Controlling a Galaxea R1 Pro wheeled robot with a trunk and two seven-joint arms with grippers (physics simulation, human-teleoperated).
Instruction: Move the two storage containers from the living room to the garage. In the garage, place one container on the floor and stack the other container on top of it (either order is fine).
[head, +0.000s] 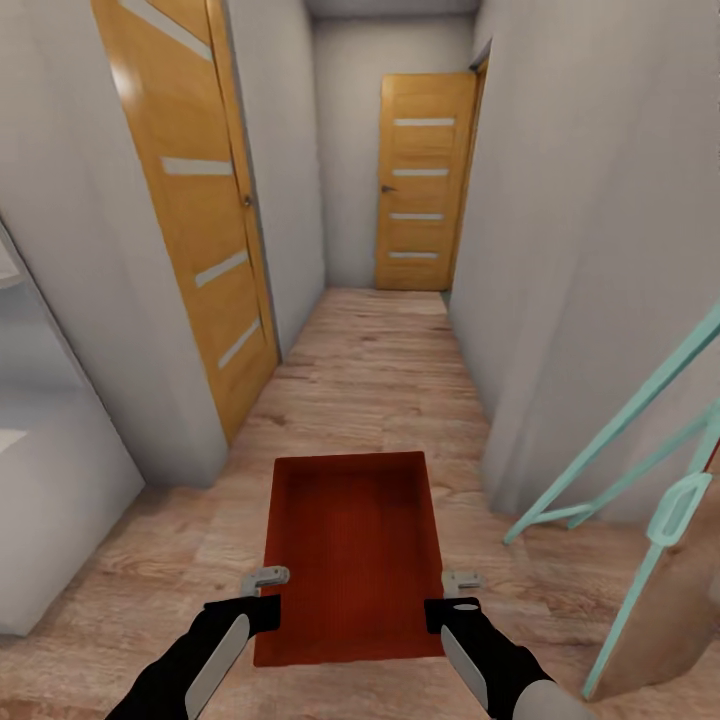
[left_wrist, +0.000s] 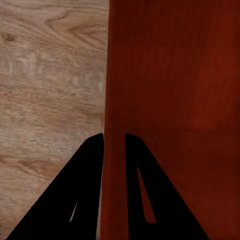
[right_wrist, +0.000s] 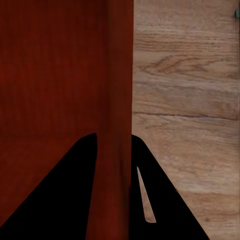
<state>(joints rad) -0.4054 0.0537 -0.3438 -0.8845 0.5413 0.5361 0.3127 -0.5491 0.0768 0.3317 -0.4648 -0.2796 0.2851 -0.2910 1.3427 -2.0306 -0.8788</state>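
Head view: one storage container (head: 350, 555) in transit down hallway, left hand (head: 266, 577) and right hand (head: 460, 580) pinching its side walls; garage, stacking, second container remain.

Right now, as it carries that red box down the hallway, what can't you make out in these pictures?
- Second box: not in sight; whether it has been moved is unknown.
- Red box: head view, part of each side wall is hidden by the left tool and right tool.
- Far door: what lies beyond is hidden.
- Green frame: cut off by the picture's right edge.
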